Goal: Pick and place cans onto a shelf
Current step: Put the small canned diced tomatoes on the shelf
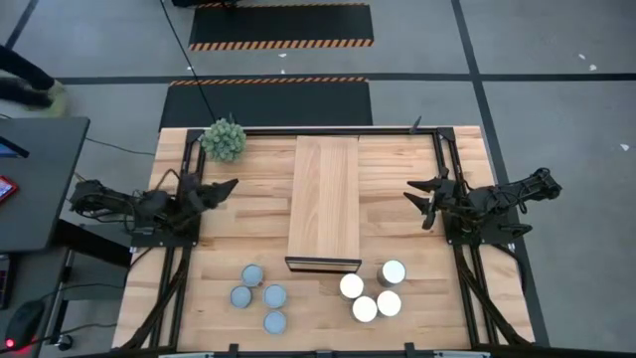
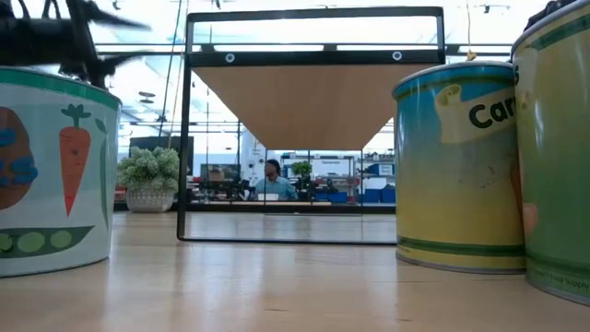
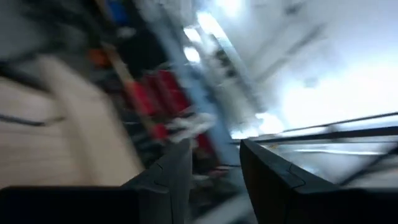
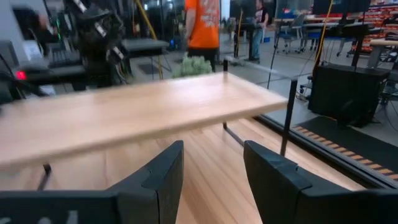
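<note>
Several cans stand on the tabletop near its front edge: blue-grey tops [image 1: 260,295] left of centre, white tops [image 1: 373,292] right of centre. Three of them fill the low view's sides [image 2: 51,171] [image 2: 456,166]. The shelf [image 1: 324,199] is a raised light-wood plank at the table's middle, also in the right wrist view [image 4: 124,109]. My left gripper [image 1: 231,186] is open and empty above the table's left side. My right gripper [image 1: 415,195] is open and empty above the right side, pointing at the shelf.
A green spiky plant ball [image 1: 224,139] sits at the table's far left corner. A dark metal frame [image 1: 442,159] runs around the table. A person in an orange shirt [image 4: 202,25] stands beyond the table. Bare wood lies between each gripper and the shelf.
</note>
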{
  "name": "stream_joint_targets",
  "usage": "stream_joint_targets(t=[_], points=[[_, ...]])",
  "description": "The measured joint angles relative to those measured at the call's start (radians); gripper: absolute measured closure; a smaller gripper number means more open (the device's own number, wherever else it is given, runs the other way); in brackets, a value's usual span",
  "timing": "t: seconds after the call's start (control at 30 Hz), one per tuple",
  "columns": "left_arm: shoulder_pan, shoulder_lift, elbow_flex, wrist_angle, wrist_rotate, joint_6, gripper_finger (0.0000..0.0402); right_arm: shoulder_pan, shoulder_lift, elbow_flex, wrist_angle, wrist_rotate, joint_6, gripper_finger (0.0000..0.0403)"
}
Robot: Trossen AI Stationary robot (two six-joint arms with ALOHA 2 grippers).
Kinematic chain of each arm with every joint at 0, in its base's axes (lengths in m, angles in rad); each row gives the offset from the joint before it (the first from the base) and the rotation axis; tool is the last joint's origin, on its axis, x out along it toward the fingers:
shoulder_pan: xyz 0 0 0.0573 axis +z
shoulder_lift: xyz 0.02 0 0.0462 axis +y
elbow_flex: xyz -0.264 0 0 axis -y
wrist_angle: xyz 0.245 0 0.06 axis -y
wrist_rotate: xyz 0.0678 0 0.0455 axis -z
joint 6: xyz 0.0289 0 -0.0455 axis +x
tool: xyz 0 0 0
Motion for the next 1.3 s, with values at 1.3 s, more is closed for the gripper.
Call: stream_joint_targets(t=[1.3], points=[[0.0,0.578,0.973,-1.418,0.51,0.21,0.0177,-0.002,0.198,0.237,0.484,-0.047,0.308,0.0228]])
